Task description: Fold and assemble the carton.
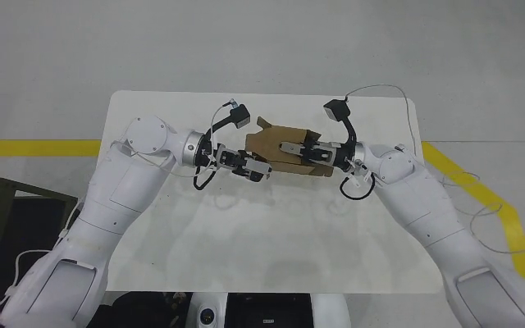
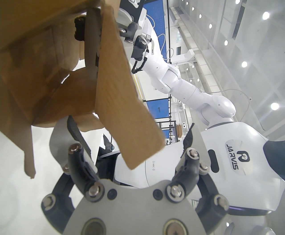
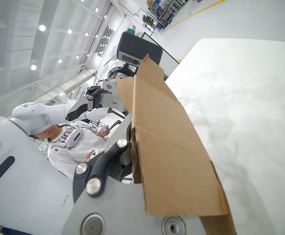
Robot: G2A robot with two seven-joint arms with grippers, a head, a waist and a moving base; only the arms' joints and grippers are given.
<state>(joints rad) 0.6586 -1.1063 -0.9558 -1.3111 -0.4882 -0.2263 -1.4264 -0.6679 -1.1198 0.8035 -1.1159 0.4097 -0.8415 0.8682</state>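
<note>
Carton [image 1: 275, 141], above tabletop [image 1: 262, 238] centre, long axis arm to arm: right pincer [image 1: 289, 149] apparently clamping one end; left pincer [image 1: 256, 169] gaping, loose flap between its jaws.

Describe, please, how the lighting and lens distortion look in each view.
Top view: soft, even light on the table and carton, no glare. Left wrist view: ceiling lamps flare as bright spots; the carton's inside sits in shade; straight building lines bow. Right wrist view: similar bright spots overhead, and the table reads very bright.
</note>
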